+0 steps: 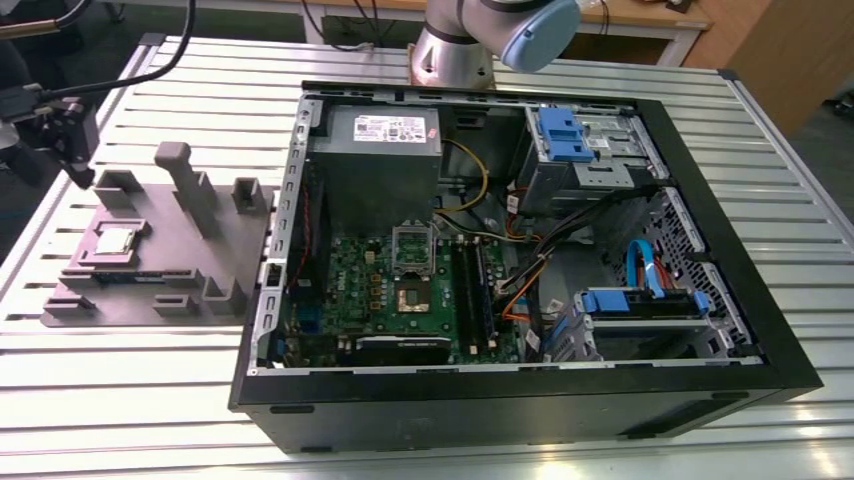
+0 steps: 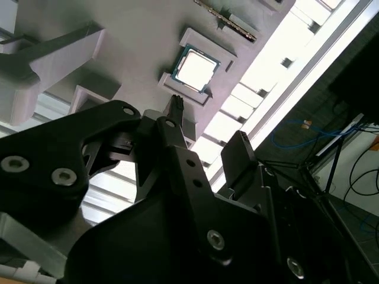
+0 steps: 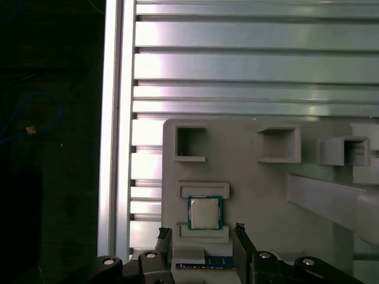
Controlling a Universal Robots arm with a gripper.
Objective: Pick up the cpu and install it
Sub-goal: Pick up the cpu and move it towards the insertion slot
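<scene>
In the first wrist view, the picture's edge is cutting off the hand (image 3: 200, 232) just behind its fingers (image 3: 241, 251), and these are hiding part of a blue strip (image 3: 220, 261) on the grey fixture (image 3: 266, 189). In the exterior view, the upper edge is cutting off the arm (image 1: 461, 45), and the cpu (image 1: 116, 240) is appearing too small for surface detail.

The cpu (image 3: 205, 213) is left uncovered from above in its recess on the grey fixture (image 1: 160, 290). Low ridges (image 3: 204, 190) are set against two of its sides, and the other two are kept free. The jaws of the gripper (image 3: 201, 231) are held apart well above it and off to one side. Tall posts (image 1: 176, 170) are stood near, on the exterior view's right. Inside the open case (image 1: 283, 260), the socket (image 1: 414, 285) is flanked by cables (image 1: 523, 290).
</scene>
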